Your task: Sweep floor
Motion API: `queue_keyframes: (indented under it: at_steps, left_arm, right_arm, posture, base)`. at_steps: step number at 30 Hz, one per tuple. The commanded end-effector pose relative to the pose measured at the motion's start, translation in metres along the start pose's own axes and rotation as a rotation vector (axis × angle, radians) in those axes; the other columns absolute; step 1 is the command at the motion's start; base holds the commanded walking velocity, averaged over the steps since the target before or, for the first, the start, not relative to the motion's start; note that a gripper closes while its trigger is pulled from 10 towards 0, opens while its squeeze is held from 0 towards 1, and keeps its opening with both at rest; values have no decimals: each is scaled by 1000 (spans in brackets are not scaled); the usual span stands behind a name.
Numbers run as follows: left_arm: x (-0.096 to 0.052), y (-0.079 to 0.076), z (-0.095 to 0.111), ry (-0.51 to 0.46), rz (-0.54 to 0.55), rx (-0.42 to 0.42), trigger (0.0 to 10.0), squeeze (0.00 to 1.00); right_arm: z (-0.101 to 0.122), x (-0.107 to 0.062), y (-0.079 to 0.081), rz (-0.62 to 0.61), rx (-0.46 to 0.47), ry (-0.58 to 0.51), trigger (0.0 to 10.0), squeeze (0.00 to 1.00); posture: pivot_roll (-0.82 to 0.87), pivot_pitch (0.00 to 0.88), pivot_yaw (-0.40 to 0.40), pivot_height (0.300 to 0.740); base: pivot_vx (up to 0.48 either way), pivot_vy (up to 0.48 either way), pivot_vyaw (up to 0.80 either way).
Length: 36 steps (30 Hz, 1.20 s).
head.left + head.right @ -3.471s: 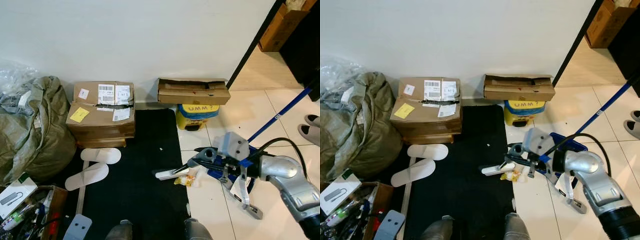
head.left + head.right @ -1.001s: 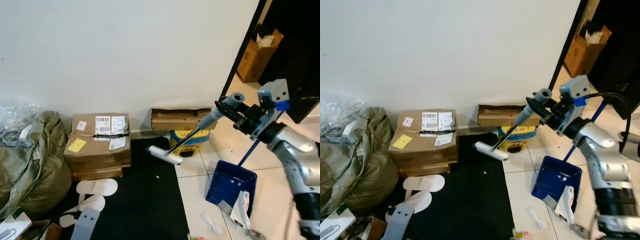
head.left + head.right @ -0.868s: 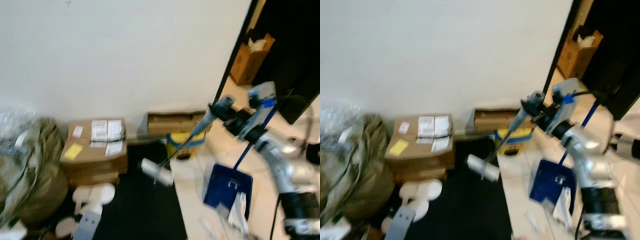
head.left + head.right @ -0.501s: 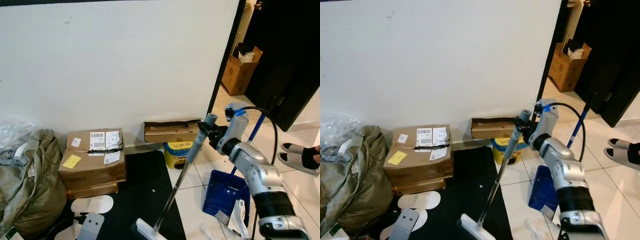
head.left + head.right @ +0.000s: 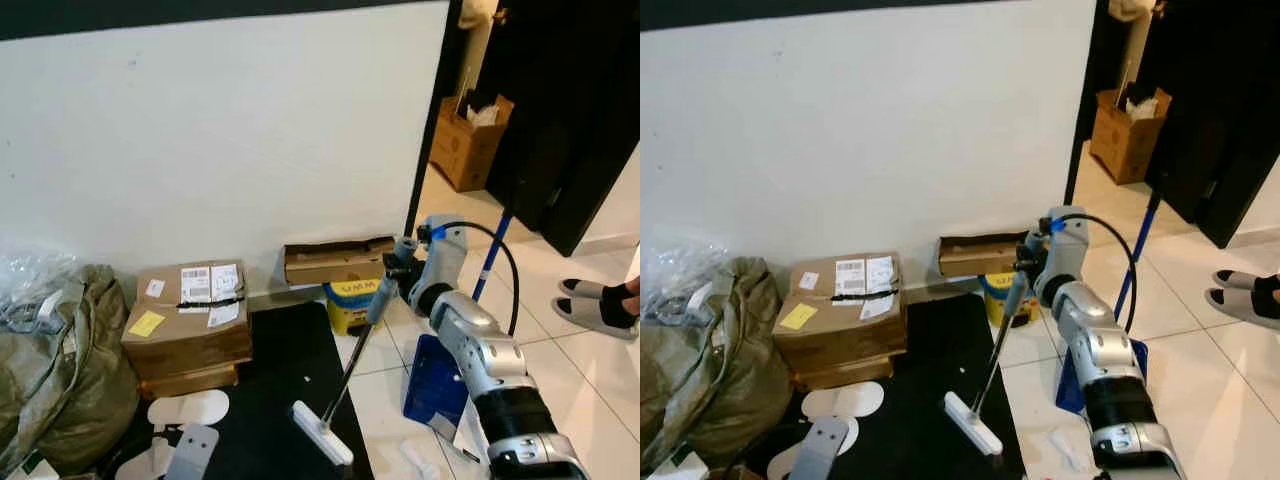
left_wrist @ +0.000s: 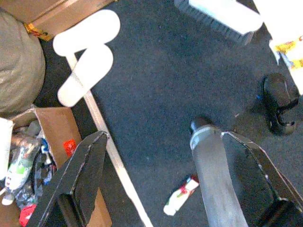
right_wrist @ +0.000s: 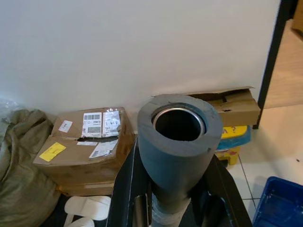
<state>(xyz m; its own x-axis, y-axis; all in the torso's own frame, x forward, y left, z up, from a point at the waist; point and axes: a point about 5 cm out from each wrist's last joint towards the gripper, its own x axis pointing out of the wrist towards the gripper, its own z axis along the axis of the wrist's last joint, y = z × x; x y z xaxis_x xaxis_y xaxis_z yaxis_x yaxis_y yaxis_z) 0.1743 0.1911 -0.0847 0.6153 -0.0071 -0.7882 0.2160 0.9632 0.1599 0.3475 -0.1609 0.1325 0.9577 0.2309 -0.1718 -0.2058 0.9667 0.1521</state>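
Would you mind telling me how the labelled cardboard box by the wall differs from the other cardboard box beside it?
The labelled box is tall and bulky; the flat box is low and thin. The labelled box carries white shipping labels and a yellow note, while the flat box looks plain. The labelled box stands at the edge of the black mat; the flat box rests on a yellow container. Both are brown cardboard against the white wall.

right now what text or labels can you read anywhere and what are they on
"UMM": blue letters on the yellow tub under the flat carton by the wall; anything after them is hidden.
Shipping labels on the taped cardboard box: print and barcodes too small to read.
Yellow sticky note on that box: no writing can be made out.
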Motion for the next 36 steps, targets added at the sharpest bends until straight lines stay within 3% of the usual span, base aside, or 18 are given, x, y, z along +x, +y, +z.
queue_keyframes:
  at_steps: [1,7,18,36]
  left_arm:
    - [-2,3,-7,33,4,13,10000,0]
    - [0,5,-3,29,3,18,10000,0]
    - [1,4,1,22,-1,16,10000,0]
    - [1,1,1,23,-12,7,10000,0]
  right_arm:
    - [1,3,8,20,3,-17,10000,0]
    - [-1,4,11,29,-21,-13,10000,0]
    - [-24,2,21,26,-186,46,10000,0]
    - [-28,5,27,43,-220,53,10000,0]
  posture:
    - [-113,0,28,740]
    - [-112,0,36,740]
    - [-110,0,26,740]
    - [-104,0,20,740]
  base:
    - [-251,0,0]
    - [-256,0,0]
    - [-266,0,0]
    - [-270,0,0]
